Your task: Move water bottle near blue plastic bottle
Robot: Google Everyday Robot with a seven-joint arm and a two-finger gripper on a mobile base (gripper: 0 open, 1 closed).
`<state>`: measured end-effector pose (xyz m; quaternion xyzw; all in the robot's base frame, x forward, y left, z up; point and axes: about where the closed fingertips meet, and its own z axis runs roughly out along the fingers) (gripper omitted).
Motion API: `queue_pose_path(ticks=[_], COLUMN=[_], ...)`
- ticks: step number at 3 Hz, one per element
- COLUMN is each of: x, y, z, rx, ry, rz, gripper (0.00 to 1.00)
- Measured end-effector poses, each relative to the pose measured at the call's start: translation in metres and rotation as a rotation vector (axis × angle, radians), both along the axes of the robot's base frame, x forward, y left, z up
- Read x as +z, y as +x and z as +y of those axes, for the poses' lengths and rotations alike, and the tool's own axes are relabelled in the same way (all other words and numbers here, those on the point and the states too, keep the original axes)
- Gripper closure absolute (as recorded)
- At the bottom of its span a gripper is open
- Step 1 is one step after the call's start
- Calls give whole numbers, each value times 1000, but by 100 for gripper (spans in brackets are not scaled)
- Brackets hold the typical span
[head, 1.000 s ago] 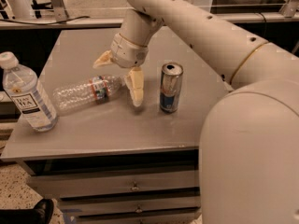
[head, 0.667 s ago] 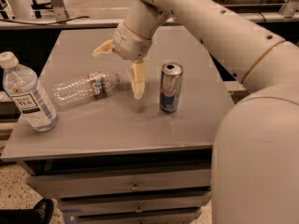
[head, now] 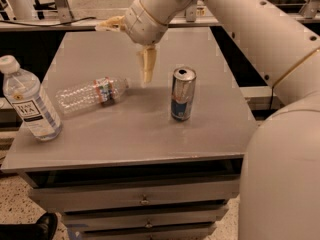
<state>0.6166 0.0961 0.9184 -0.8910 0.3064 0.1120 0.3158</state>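
The water bottle (head: 90, 94), small, clear and ribbed with a red, white and blue label band, lies on its side on the grey table (head: 150, 129), left of centre, cap end to the right. The blue plastic bottle (head: 29, 100), larger with a white cap and white label, stands upright at the table's left edge. My gripper (head: 127, 46) hangs above the table, up and to the right of the water bottle, clear of it. It is open and empty: one finger (head: 146, 64) points down, the other (head: 111, 24) sticks out to the left.
A silver-and-blue drink can (head: 182, 94) stands upright right of the gripper. My white arm fills the right side. The table has drawers below its front edge. A dark shoe (head: 37, 226) shows on the floor at bottom left.
My gripper has risen and drawn away from the water bottle, toward the back. The water bottle stays lying on the table. The can and the blue bottle have not moved.
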Motion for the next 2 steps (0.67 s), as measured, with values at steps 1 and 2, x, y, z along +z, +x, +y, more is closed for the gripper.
queue_pose_path(ticks=[1, 2], x=[19, 20], y=[14, 14], z=[-7, -7], rx=[0, 1], ry=[58, 60], rz=[-61, -64], gripper=[0, 0])
